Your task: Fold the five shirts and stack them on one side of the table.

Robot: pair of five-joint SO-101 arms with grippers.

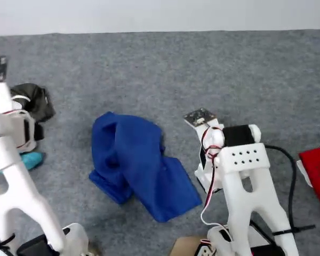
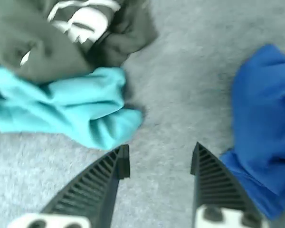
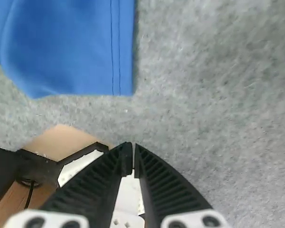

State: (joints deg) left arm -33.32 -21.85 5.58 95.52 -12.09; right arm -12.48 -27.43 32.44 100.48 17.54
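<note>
Blue shirt (image 1: 138,165) is lying crumpled near the middle of the grey bench (image 1: 202,69), unfolded, with one part bunched up and another spreading flat toward the near edge. It is sitting between the two arms.

Left tool (image 2: 159,161) is hanging partly open above bare bench, with nothing between its jaws and nothing touching them. In the left wrist view the blue shirt (image 2: 266,128) is lying just beside one finger, while the teal shirt (image 2: 71,107) is lying near the other fingertip, apart from it. The dark shirt (image 2: 61,38) with white print is resting against the far edge of the teal shirt, partly overlapping it.

Right tool (image 3: 133,152) is sitting with its jaws pressed together, gripping nothing. In the right wrist view a flat hemmed edge of the blue shirt (image 3: 66,42) is lying ahead of the tips, separated from them by bare bench. A tan board (image 3: 61,140) is showing beside and under the tool.

In the high view the teal shirt (image 1: 32,159) and dark shirt (image 1: 34,101) are lying at the left edge, partly hidden behind the left arm. The red shirt (image 1: 317,173) is lying at the right edge, well apart from the blue one. A black cable (image 1: 288,160) is looping between the right arm and the red shirt.
</note>
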